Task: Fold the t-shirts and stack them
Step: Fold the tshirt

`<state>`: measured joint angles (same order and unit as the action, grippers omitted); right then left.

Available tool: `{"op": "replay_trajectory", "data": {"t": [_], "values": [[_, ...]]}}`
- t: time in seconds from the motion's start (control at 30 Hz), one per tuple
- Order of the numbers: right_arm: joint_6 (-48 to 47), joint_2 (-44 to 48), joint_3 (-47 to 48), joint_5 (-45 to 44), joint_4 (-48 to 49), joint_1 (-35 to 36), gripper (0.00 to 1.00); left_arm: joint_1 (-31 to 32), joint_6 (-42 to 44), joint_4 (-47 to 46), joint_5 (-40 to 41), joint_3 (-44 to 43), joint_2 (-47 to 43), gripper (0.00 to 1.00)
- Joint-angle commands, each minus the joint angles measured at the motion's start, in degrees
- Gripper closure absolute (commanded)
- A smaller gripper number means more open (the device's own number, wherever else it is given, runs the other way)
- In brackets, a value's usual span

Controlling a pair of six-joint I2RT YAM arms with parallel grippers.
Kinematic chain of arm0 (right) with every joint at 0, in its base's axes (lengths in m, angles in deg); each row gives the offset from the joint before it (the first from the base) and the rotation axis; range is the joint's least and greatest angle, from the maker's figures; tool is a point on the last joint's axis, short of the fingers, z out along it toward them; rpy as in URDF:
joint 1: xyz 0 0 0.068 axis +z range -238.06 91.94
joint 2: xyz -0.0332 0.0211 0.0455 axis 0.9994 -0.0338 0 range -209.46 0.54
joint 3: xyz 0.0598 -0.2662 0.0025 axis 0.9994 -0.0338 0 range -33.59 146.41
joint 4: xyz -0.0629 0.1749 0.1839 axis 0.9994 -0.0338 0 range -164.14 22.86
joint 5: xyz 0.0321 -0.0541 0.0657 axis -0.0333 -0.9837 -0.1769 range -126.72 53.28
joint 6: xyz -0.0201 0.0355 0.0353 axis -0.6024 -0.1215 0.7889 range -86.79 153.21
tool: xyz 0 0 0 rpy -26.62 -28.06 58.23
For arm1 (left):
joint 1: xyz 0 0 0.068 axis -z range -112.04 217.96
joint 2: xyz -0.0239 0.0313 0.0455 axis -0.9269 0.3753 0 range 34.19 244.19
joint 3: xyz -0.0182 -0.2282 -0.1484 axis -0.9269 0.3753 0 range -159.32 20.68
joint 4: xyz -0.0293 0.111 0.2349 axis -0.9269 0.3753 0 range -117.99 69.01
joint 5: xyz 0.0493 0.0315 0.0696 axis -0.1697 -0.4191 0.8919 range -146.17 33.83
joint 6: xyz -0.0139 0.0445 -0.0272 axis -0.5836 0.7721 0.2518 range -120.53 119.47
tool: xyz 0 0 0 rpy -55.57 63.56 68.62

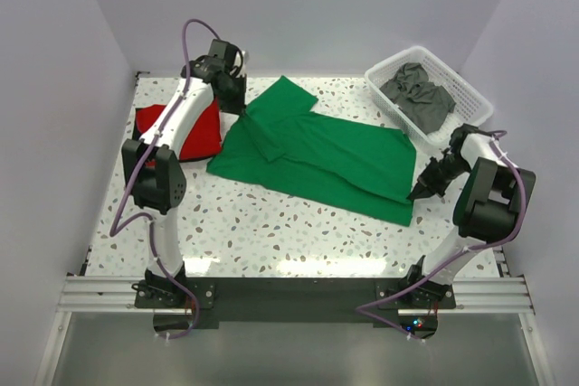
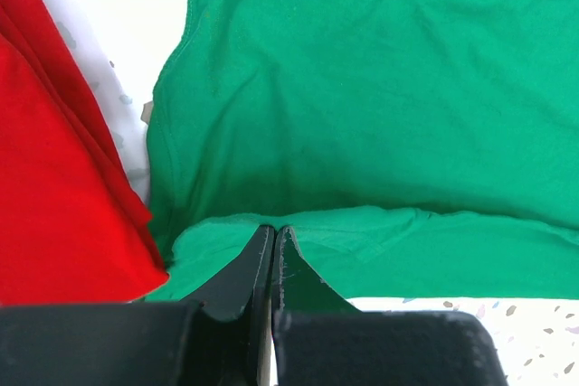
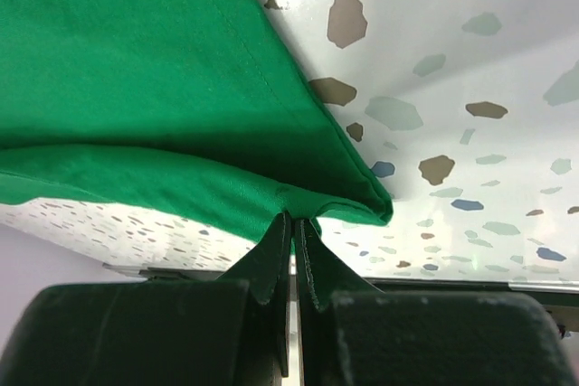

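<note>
On table (image 1: pixel 271 228), left fingers (image 2: pixel 251 270) pinching green t-shirt (image 1: pixel 339 155) far edge, right fingers (image 3: pixel 271 259) pinching right corner

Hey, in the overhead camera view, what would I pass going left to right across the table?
First the red t-shirt, then the green t-shirt spread across the middle, then the white basket with the dark grey t-shirts in it.

Our right gripper (image 3: pixel 291 228) pinches a folded edge of the green t-shirt (image 3: pixel 136 61), jaws pressed together on the cloth. The shirt spreads up and left of the gripper. The speckled table (image 3: pixel 452 61) shows above and to its right.
</note>
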<state>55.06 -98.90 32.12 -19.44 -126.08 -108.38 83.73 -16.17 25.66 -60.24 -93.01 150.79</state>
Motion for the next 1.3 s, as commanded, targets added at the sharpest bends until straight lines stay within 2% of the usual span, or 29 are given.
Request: {"op": "replay_trajectory", "data": {"t": [0.0, 0.13, 0.2, 0.23, 0.27, 0.3, 0.4, 0.5, 0.67, 0.97, 1.1, 1.27], "values": [[0.4, -1.7, 2.6, 1.3, 1.2, -0.3, 1.00, -0.4, 0.9, -2.0, -0.2, -2.0, 1.1, 1.00], [0.7, -4.0, 4.4, 1.4, 1.9, -0.3, 1.00, -0.4, 0.2, -3.5, -1.1, -3.6, 3.8, 1.00], [1.3, -5.0, 5.6, 1.1, 2.2, -0.3, 0.94, -0.4, -0.4, -3.8, -1.5, -6.7, 6.5, 0.97], [1.6, -5.0, 6.6, 1.2, 2.3, -0.3, 0.78, -0.4, -0.5, -3.8, -2.0, -8.1, 7.4, 0.90], [2.2, -4.6, 7.2, 1.4, 2.6, -0.3, 0.70, -0.4, -1.0, -3.8, -2.4, -9.6, 8.4, 0.84], [2.5, -4.2, 8.3, 1.5, 2.8, -0.3, 0.61, -0.4, -1.5, -4.2, -3.5, -11.8, 9.5, 0.69], [3.6, -1.5, 9.8, 0.5, 3.2, -0.3, 0.49, -0.5, -3.9, -7.1, -5.8, -12.3, 8.8, 0.46], [4.1, 2.6, 10.0, -0.9, 3.7, -0.3, 0.46, -0.5, -5.5, -10.7, -6.7, -8.8, 5.9, 0.39], [3.3, 10.0, 6.1, -3.0, 5.5, -0.2, 0.46, -0.6, -5.3, -13.7, -6.5, 0.6, 0.2, 0.37], [2.9, 17.4, -7.1, -1.1, 10.7, 3.4, 0.46, -0.6, -4.5, -19.4, -7.3, 25.1, -12.0, 0.36], [3.2, 17.1, -10.9, -1.1, 12.9, 3.5, 0.47, -0.6, -4.0, -19.4, -7.8, 28.8, -13.0, 0.36], [0.8, 14.5, -10.6, -0.8, 14.0, 3.5, 0.48, -0.6, -3.4, -20.0, -7.3, 31.2, -14.5, 0.36]]}}
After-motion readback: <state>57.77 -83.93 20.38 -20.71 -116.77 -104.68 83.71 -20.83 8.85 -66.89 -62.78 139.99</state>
